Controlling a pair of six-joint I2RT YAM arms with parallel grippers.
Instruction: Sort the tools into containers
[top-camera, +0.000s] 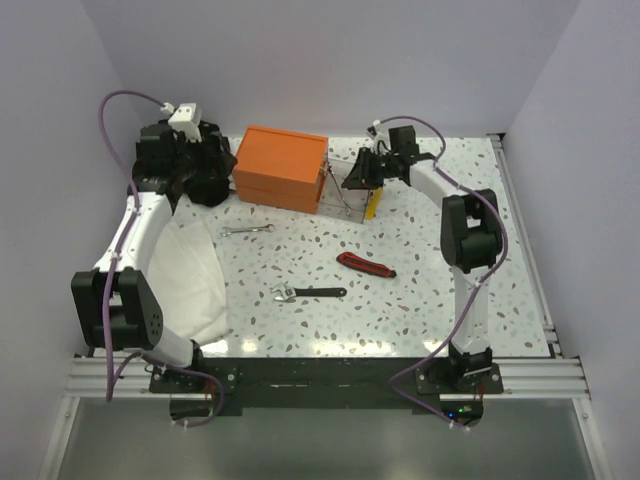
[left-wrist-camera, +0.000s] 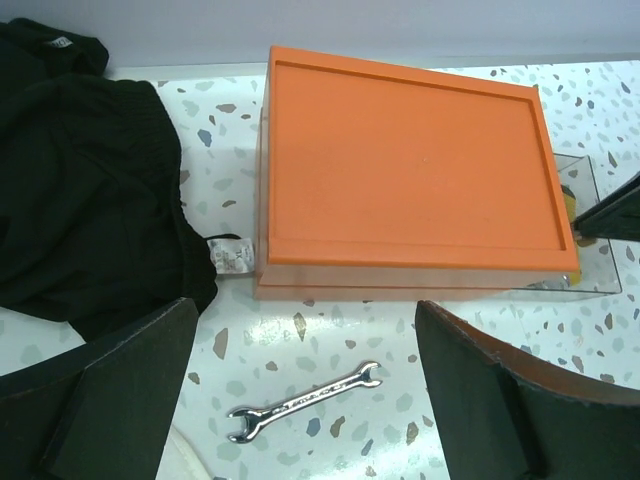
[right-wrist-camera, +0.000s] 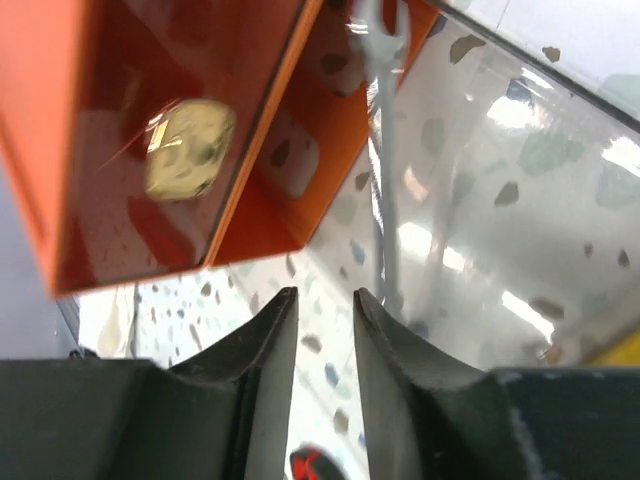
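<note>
An orange box (top-camera: 280, 168) sits near the far edge of the speckled tabletop (top-camera: 420, 300), left of centre. A clear drawer tray (top-camera: 345, 195) is pulled out from its right side. The right gripper (right-wrist-camera: 325, 297) hovers over that tray, its fingers (right-wrist-camera: 270, 340) a narrow gap apart with nothing between them. A silver wrench (right-wrist-camera: 385, 150) lies inside the tray, and a yellow utility knife (top-camera: 371, 205) shows at the tray's right end.

The left gripper (top-camera: 195, 172) hangs near the far left corner, beside a black cloth bundle (left-wrist-camera: 90, 200), with its fingers (left-wrist-camera: 110, 400) spread wide and empty. A second silver wrench (top-camera: 247, 230) lies on the tabletop just in front of the box. Around the middle of the tabletop lie a red-and-black utility knife (top-camera: 365, 264) and a dark-handled tool (top-camera: 308, 293), a little apart. A white cloth (top-camera: 190, 280) is draped along the left edge.
</note>
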